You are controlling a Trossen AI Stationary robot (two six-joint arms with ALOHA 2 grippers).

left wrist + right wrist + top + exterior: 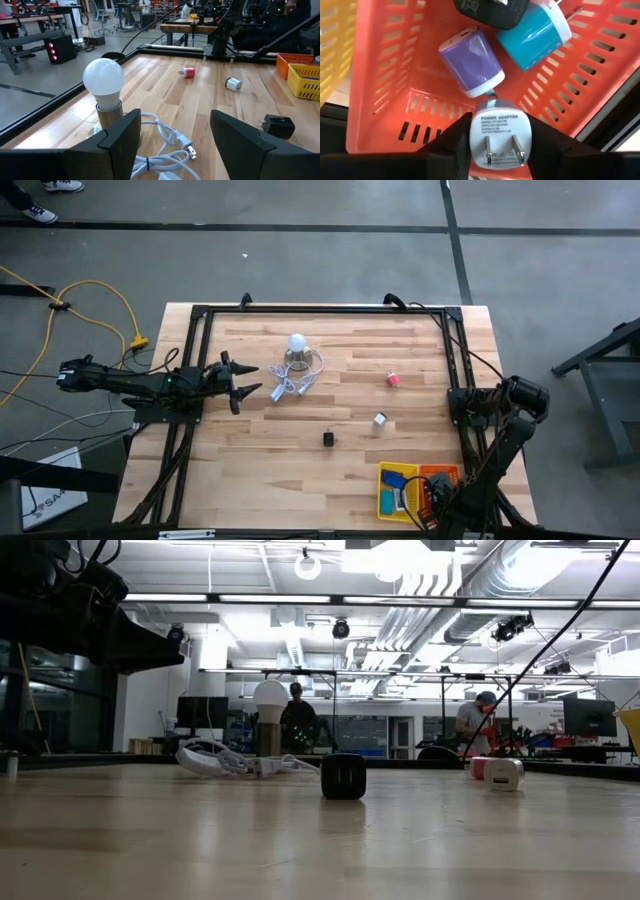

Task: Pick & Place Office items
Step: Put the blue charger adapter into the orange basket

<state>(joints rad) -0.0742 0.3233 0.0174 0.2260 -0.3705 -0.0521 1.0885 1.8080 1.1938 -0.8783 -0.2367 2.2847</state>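
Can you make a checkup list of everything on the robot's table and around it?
Surface: wooden table inside a black frame.
Job's things: black adapter, white adapter and pink adapter lie loose on the table; purple adapter, teal adapter and another black one lie in the orange tray.
Clutter: light bulb standing upright, with a white cord beside it; yellow tray next to the orange one.
Grippers: left gripper open, near the bulb; right gripper over the orange tray, white plug between its jaws.
Cables: yellow cable on the floor.
Surroundings: people at benches behind the table.
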